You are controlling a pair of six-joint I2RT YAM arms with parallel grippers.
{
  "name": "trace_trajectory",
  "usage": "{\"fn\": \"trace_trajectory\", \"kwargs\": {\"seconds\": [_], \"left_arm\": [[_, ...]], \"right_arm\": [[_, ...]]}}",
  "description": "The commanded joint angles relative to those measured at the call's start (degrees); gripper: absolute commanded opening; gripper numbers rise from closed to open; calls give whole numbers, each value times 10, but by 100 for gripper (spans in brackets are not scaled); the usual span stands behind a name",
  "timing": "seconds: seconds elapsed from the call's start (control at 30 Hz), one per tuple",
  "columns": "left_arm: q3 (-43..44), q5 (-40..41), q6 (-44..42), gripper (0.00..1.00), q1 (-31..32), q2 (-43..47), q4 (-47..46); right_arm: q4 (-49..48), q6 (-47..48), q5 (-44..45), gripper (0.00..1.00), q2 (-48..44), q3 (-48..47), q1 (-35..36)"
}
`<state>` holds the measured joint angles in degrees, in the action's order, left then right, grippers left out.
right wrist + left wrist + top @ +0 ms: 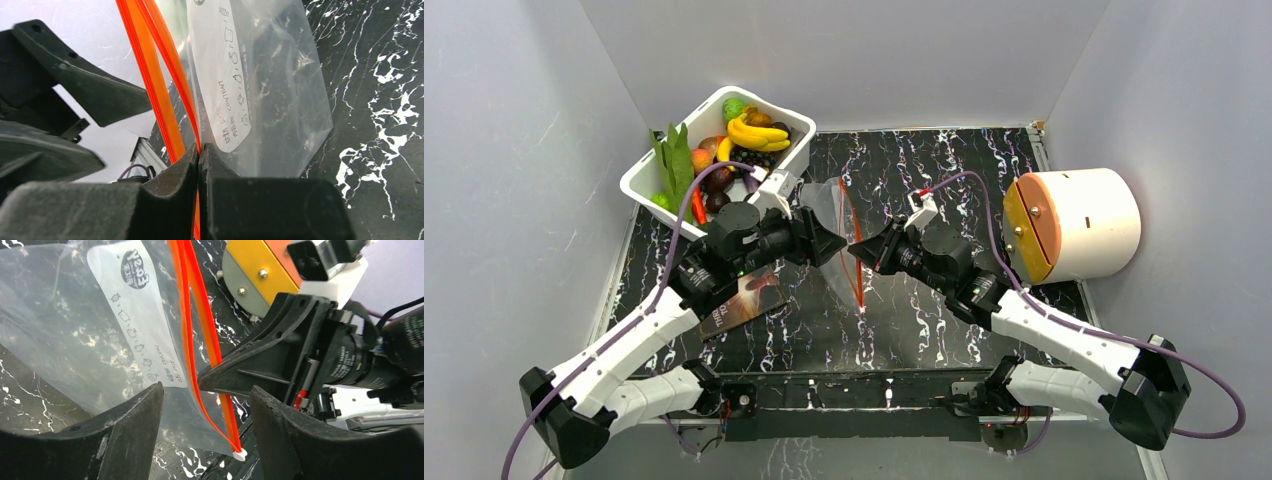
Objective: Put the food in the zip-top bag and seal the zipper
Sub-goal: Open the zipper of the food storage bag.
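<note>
The clear zip-top bag (834,225) hangs upright above the table's middle, between both grippers. Its red-orange zipper (854,250) runs down the right edge, the two strips parted. My right gripper (856,253) is shut on one lip of the bag at the zipper (150,85), as the right wrist view (200,147) shows. My left gripper (829,243) is open, its fingers either side of the bag (75,330) and zipper (192,330) in the left wrist view (206,390). The food stays in the white tub: banana bunch (759,133), leafy vegetable (674,160), carrot (697,205).
The white tub (799,125) stands at the back left. A dark booklet (744,300) lies under the left arm. A white cylinder with an orange and yellow face (1074,225) stands at the right edge. White walls enclose the black marbled table (944,310).
</note>
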<state>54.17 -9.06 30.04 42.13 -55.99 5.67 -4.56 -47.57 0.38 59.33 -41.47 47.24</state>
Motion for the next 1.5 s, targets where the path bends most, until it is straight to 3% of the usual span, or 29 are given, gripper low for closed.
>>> {"fn": "trace_trajectory", "kwargs": {"seconds": [0.0, 0.23, 0.43, 0.63, 0.67, 0.7, 0.83, 1.2, 1.47], "left_arm": [[0, -13, -12, 60, 2, -6, -32], [-8, 10, -26, 56, 2, -27, -33], [-19, 6, -26, 45, 2, -38, -60], [-17, 19, -39, 20, 2, -49, -66], [-18, 19, -41, 14, 2, -49, -68], [-18, 19, -43, 1, 2, -49, -68], [-2, 36, -70, 0, 2, -43, -35], [83, 170, -93, 0, 2, -8, 139], [123, 145, -86, 0, 2, -25, 180]], "right_arm": [[-52, -38, -9, 0, 1, -32, 1], [-57, -37, -21, 0, 8, -37, 1], [-52, -38, -16, 0, 5, -37, 1], [-29, -26, -1, 0, -2, -41, 1], [-26, -23, 1, 0, -3, -42, 1], [-22, -19, 1, 0, -2, -43, 1], [27, 5, 44, 0, -4, -56, 1], [238, 116, 329, 0, -30, -139, 1], [268, 117, 328, 0, -7, -157, 1]]}}
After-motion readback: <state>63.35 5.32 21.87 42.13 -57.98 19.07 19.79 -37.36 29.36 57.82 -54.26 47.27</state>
